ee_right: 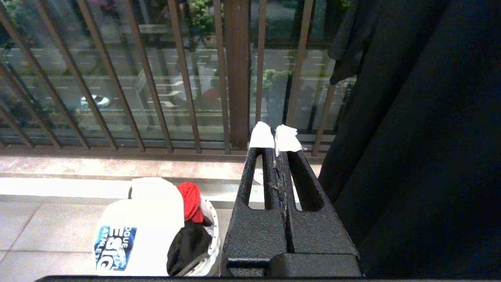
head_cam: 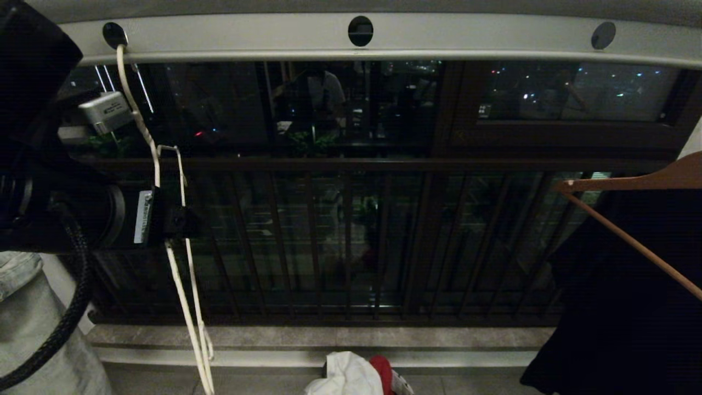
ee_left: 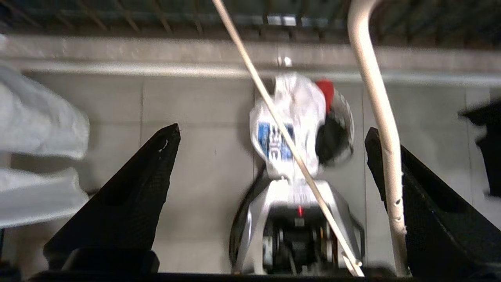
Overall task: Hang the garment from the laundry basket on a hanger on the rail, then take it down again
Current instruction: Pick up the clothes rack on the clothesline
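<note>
Left end effector spread around hanger; basket mostly hidden under garment.

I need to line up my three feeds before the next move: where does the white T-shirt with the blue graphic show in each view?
Head view: T-shirt at the bottom edge, just left of centre, partly cut off.
Left wrist view: centre, seen between the open left gripper fingers, behind the wire hanger.
Right wrist view: lower left, beside the shut right gripper.
Shared landmark: the red cloth beside it.
</note>
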`<state>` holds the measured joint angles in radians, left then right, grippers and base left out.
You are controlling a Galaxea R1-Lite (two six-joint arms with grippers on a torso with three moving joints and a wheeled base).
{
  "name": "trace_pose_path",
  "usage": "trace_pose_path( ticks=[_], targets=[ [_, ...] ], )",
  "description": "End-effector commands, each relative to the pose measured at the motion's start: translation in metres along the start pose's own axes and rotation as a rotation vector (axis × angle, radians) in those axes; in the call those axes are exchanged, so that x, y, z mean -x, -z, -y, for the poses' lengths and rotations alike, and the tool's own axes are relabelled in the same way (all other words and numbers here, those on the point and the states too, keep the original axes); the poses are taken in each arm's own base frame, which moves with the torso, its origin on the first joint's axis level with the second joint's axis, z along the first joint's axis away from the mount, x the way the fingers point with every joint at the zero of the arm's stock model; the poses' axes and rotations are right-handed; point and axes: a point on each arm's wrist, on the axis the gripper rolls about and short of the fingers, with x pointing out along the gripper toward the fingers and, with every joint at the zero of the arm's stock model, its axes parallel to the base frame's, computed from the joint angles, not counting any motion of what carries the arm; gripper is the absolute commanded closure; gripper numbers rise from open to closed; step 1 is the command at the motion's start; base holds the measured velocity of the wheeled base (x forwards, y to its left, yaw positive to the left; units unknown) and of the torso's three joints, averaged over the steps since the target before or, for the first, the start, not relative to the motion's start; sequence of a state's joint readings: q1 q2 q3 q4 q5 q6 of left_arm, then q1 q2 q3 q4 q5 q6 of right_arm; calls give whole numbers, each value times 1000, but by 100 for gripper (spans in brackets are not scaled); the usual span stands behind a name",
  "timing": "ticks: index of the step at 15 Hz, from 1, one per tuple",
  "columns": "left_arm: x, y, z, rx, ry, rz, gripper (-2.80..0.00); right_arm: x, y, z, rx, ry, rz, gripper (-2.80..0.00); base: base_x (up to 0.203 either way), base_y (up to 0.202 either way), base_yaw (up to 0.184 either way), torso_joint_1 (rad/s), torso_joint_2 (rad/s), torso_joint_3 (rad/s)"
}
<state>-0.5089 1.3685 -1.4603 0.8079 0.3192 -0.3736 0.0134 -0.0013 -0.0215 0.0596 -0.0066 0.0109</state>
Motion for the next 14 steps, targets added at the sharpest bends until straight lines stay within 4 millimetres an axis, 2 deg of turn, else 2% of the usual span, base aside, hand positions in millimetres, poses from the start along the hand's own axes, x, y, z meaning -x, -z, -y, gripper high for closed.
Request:
trace_pose_path(
  ticks=[1, 5, 6, 14],
  targets=[
    [-5, 1, 1, 1, -30, 27, -280, 0, 0, 0, 0, 1, -2, 0, 0, 0, 0, 0, 0, 0],
    [-5, 1, 1, 1, -36, 32, -280, 0, 0, 0, 0, -2, -2, 0, 0, 0, 0, 0, 0, 0],
    [-4, 1, 1, 2, -35, 35, 0, 0, 0, 0, 0, -1, -2, 0, 0, 0, 0, 0, 0, 0],
    [7, 2, -4, 11, -53, 70, 0, 0, 0, 0, 0, -1, -2, 0, 0, 0, 0, 0, 0, 0]
  ],
)
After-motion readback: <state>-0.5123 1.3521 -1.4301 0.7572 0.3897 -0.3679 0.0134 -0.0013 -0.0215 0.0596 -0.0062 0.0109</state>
